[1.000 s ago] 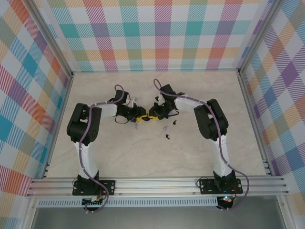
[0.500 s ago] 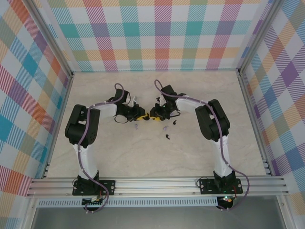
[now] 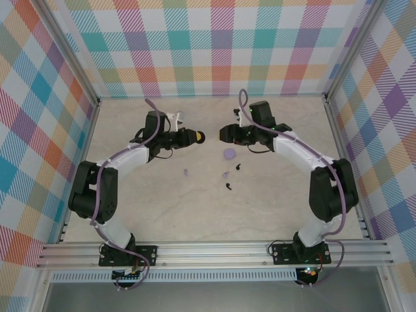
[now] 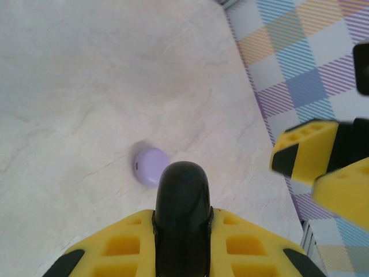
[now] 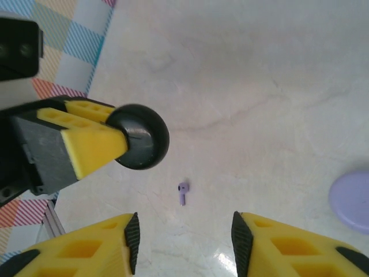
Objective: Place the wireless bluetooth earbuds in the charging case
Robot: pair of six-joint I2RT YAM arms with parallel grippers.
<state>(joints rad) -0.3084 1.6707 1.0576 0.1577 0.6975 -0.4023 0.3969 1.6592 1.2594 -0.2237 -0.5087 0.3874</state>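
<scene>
My left gripper (image 3: 193,137) is shut on a round black charging case (image 3: 199,137), held above the table; in the left wrist view the case (image 4: 182,184) stands edge-on between the yellow fingers (image 4: 115,248). My right gripper (image 3: 224,134) faces it a little apart, open and holding nothing (image 5: 184,242). A lilac charging case (image 3: 229,154) lies closed on the table below them. Two lilac earbuds (image 3: 186,173) (image 3: 225,174) and two black earbuds (image 3: 238,167) (image 3: 228,187) lie loose on the table. One lilac earbud (image 5: 183,192) shows under the right jaws.
The pale marble-look table (image 3: 162,208) is boxed in by plaid walls (image 3: 214,45) with metal posts at the corners. The left arm's elbow (image 3: 88,195) and the right arm's elbow (image 3: 331,192) sit near the side walls.
Both grippers have risen and drawn apart toward the far side. The left one carried the black case up with it. The right one opened, and the lilac case now lies uncovered.
</scene>
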